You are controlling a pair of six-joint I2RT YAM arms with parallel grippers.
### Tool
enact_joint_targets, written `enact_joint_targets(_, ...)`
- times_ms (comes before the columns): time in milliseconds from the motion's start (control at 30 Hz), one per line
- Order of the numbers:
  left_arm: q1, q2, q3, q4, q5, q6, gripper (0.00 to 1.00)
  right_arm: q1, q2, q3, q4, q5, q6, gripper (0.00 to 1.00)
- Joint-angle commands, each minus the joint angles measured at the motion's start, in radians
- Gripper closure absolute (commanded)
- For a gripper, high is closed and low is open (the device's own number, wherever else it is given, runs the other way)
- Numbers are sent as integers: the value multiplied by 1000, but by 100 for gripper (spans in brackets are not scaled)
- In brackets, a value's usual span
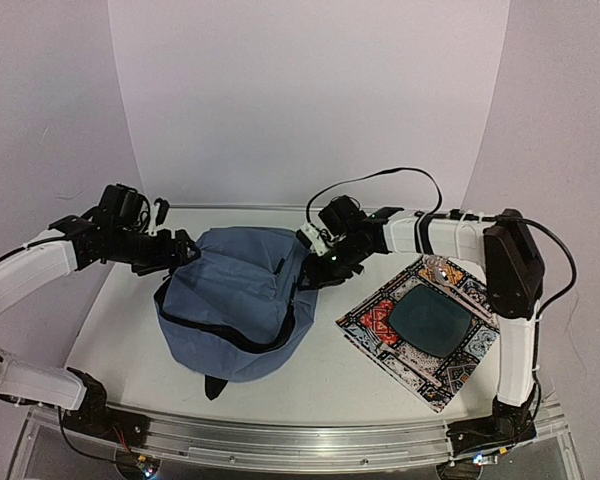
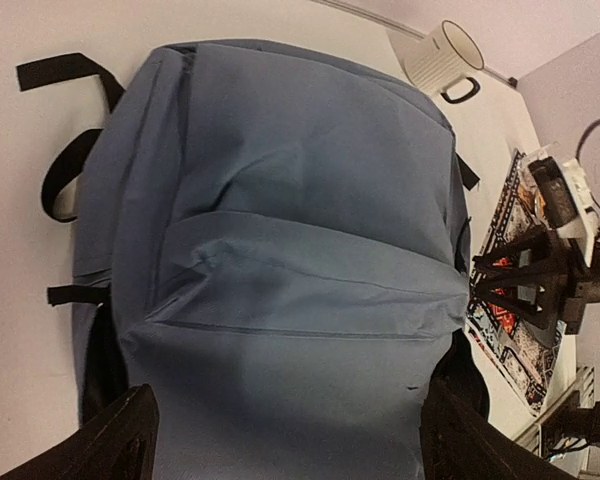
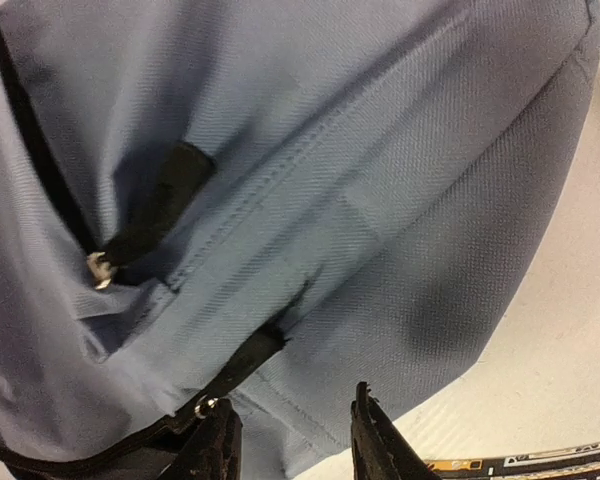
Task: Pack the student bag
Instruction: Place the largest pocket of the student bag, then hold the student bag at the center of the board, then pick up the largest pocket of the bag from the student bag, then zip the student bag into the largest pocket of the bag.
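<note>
Bag point(image 1: 242, 300): slate-blue soft fabric, lying flat on the table point(image 1: 110, 330) at the centre of the top view, front pocket up, between the two grippers. Judge it light and limp: the cloth sags and creases, so it will likely fold and slide rather than lift as one piece. Take hold where the material is doubled or sewn, such as a seam, a black strap point(image 2: 65, 160) or a zip pull point(image 3: 208, 402). Plain panels will probably bunch and slip out of a grip.

Left gripper point(image 1: 175, 252): at the bag's upper-left edge in the top view. Its jaws are spread wide. In the left wrist view its fingers point(image 2: 120, 440) stand at the lower corners of the frame with the bag's end between them; you cannot tell whether they touch the cloth.

Right gripper point(image 1: 325, 265): at the bag's upper-right edge. Its jaws are partly spread and pinch nothing. In the right wrist view blue cloth fills the frame above them, and the zip pull hangs just beside the left-hand finger, at lower middle.

Mat point(image 1: 425, 322): right of the bag.

Mug point(image 2: 445, 58): beyond the bag, at the upper right of the left wrist view.
</note>
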Motion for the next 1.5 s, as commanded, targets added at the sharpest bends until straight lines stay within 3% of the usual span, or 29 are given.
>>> enact_joint_targets(0,-55,82,90,52,7,39,8,-17,39,36,38,-59,34,63)
enact_joint_targets(500,-230,313,192,75,-51,69,9,-26,110,48,139,-194,60,58)
enact_joint_targets(633,-249,345,194,82,-56,75,9,-25,112,46,141,-207,59,67)
enact_joint_targets(867,-284,425,203,98,-85,67,9,-24,31,-22,152,-241,48,100)
enact_joint_targets(1200,-286,550,268,114,-143,6,10,42,-150,-189,154,-282,25,100)
enact_joint_targets(1467,-286,657,321,133,-166,-81,11,213,-223,-256,154,-301,50,100)
